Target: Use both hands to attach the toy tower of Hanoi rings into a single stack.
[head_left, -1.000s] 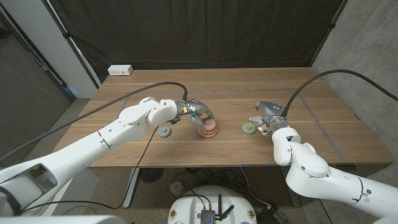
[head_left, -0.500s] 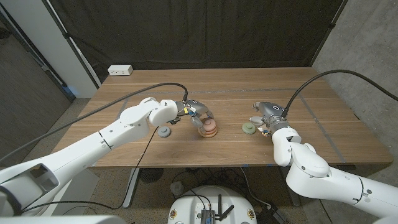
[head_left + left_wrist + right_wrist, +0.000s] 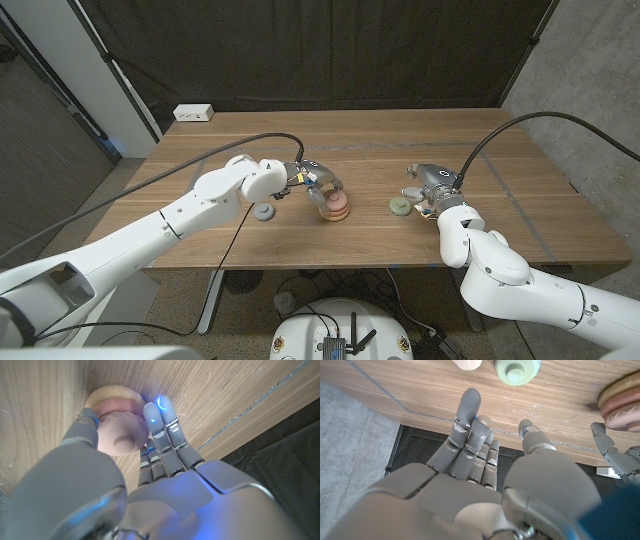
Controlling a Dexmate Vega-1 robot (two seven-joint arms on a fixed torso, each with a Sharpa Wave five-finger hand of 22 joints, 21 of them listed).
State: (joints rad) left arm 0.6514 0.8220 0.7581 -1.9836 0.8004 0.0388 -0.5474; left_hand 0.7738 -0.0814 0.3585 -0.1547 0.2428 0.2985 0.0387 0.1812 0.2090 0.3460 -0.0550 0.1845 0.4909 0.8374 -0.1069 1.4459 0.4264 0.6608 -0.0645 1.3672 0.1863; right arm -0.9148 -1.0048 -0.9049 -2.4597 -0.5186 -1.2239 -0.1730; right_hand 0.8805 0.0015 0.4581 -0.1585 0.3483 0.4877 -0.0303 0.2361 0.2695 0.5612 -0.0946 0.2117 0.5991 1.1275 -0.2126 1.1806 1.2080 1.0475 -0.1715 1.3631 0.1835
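A: Pink ring (image 3: 334, 201) sits on top of the stack (image 3: 334, 211) at centre frame in the head view, with the left hand (image 3: 318, 180) cupped round it. In the left wrist view the fingers (image 3: 160, 420) are on 1 side of that ring and the thumb on the other, touching it, but the hand is opening, so I read it as being let go.

B: Stack state?

A: Tan base ring (image 3: 112, 396), pink on top, roughly concentric. 2 loose rings on the wooden table (image 3: 500, 150): a grey one (image 3: 264, 212) just left of the stack, a green one (image 3: 400, 206) right of centre. A pale piece (image 3: 467, 364) lies near the green ring in the right wrist view; can't identify it.

B: Right hand?

A: The right hand (image 3: 428, 185) is just beside the green ring, fingers apart, holding nothing.

B: Advice for the release?

A: My call: finish opening the left hand, keep the ring level so it doesn't cock, and keep the thumb clear of the base. Then bring green over with the right hand.
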